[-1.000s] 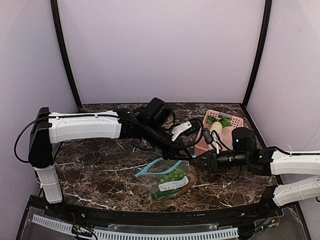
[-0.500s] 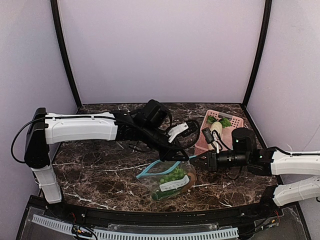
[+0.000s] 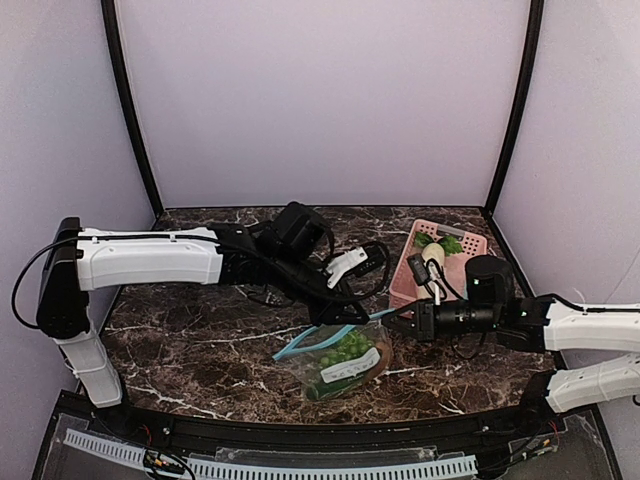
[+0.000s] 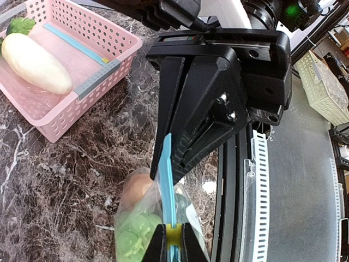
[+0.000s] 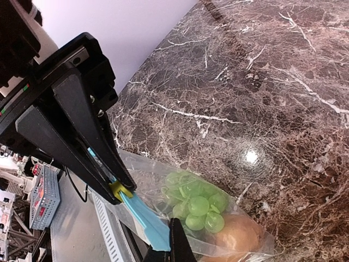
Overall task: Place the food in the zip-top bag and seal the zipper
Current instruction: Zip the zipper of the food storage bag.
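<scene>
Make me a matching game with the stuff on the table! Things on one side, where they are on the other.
Things:
1. white vegetable
2. green food
3. zipper

Places:
A. inside the clear bag
B. pinched by the left end effector and the right end effector
C. lying in the pink basket

Pairs: 1-C, 2-A, 3-B

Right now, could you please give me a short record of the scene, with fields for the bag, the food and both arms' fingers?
zip-top bag: resting on the marble table, mouth edge lifted
zipper: teal strip stretched between the two arms' fingers
left fingers: shut on the zipper
right fingers: shut on the zipper, further along
food: green pieces and brown lump, inside the bag
pink basket: holds a white vegetable
seal: cannot tell how much is closed
</scene>
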